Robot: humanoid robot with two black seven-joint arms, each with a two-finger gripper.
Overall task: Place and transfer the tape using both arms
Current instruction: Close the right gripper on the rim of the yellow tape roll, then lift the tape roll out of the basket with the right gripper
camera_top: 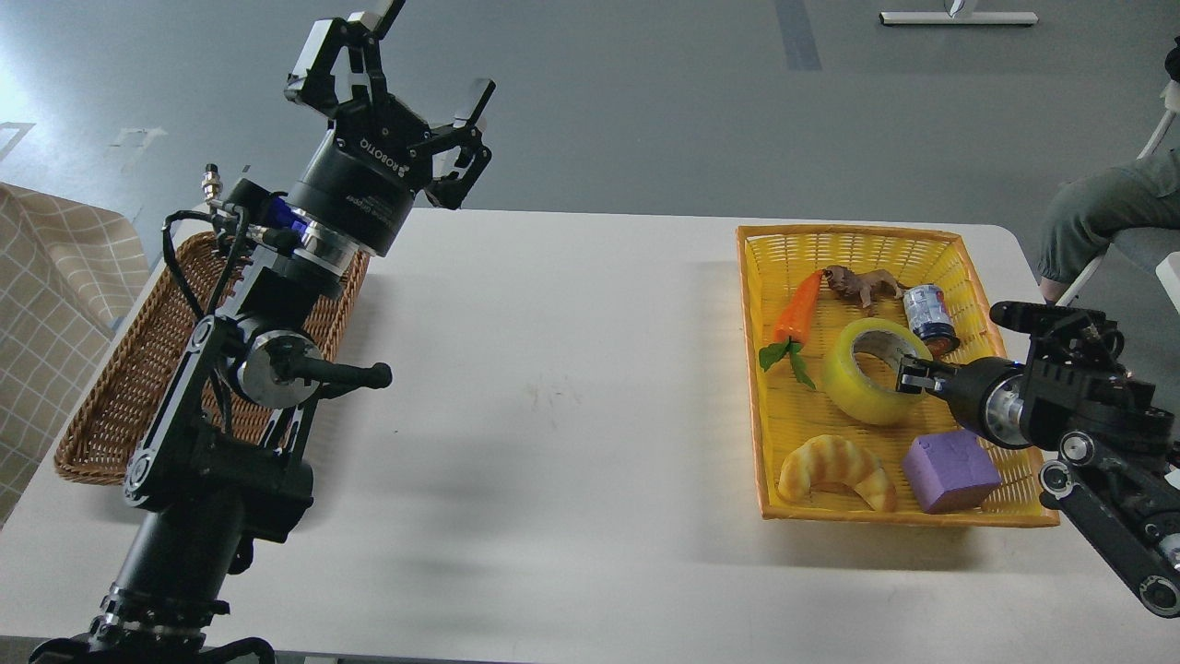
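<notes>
The tape, a thick translucent yellow roll with a whitish core, sits tilted in the yellow basket at the right of the table. My right gripper reaches in from the right, and its fingers pinch the roll's right wall, one inside the core. The roll's right side is raised off the basket floor. My left gripper is open and empty, held high above the table's back left, far from the tape.
The yellow basket also holds a carrot, a toy animal, a small can, a striped croissant toy and a purple block. A brown wicker basket stands at the left edge. A seated person's leg is at the far right.
</notes>
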